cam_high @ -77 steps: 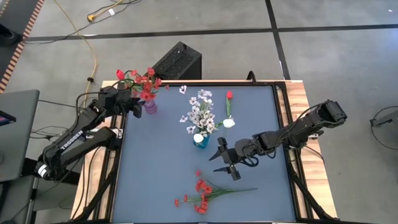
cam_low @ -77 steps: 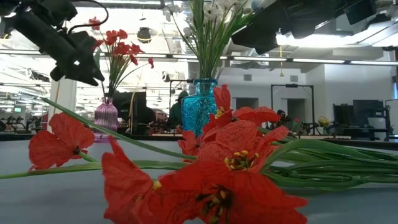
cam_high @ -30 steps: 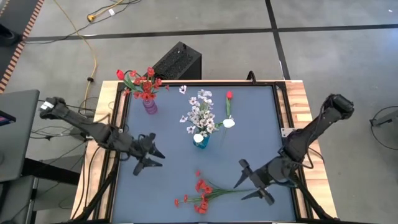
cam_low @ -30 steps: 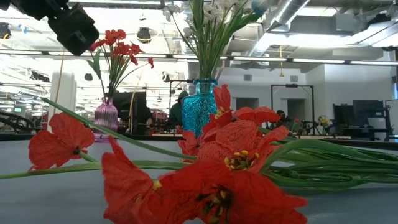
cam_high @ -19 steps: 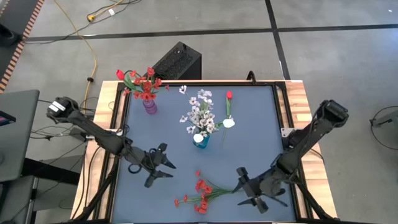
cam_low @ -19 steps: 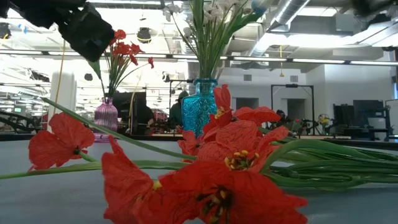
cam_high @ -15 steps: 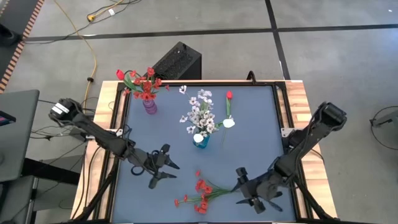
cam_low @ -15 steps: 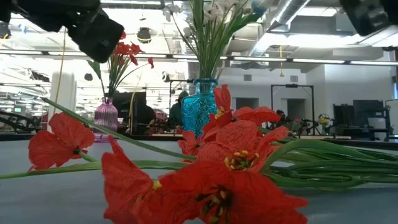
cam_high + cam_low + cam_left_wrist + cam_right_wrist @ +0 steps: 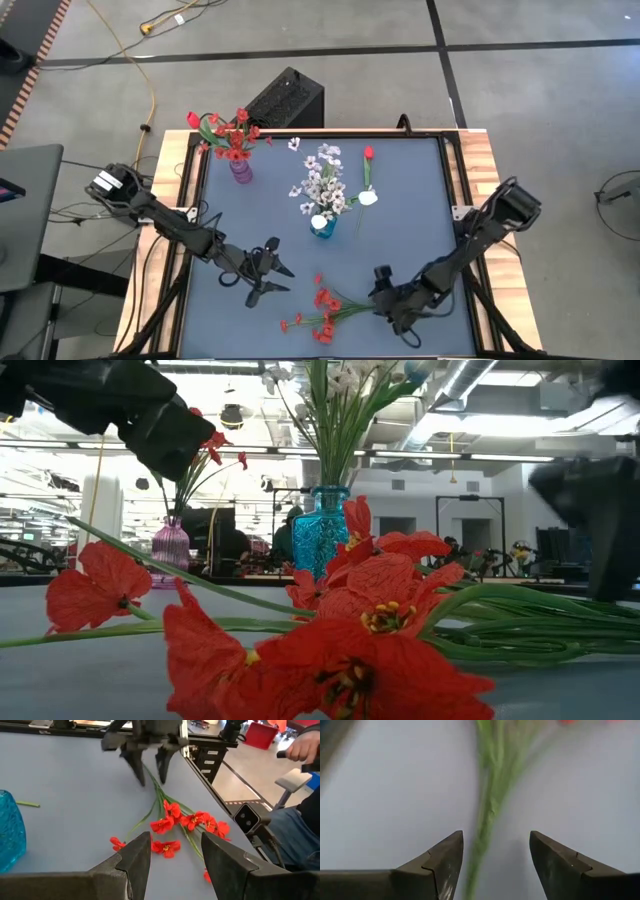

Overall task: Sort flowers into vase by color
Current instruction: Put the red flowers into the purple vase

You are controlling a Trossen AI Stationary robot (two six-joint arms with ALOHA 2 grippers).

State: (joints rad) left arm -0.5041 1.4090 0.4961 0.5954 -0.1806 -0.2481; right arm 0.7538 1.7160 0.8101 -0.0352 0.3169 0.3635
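A red-bloomed spray lies flat on the blue table near its front edge; it also shows in the left wrist view and fills the low view. My right gripper is open, pointing down, with a finger on either side of the spray's green stems, touching nothing. My left gripper is open and empty, left of the spray; its fingers frame the spray in its wrist view. A purple vase holds red flowers. A blue vase holds white flowers.
A single red stem and a white bloom lie on the table to the right of the blue vase. A small white bloom lies near the far edge. A person's hand shows beyond the table.
My left gripper has gone toward the near edge and to the right, toward the red spray. My right gripper has gone toward the near edge and down onto the spray's stem end, so that its fingers now stand on either side of the stems. The flowers and vases have not moved.
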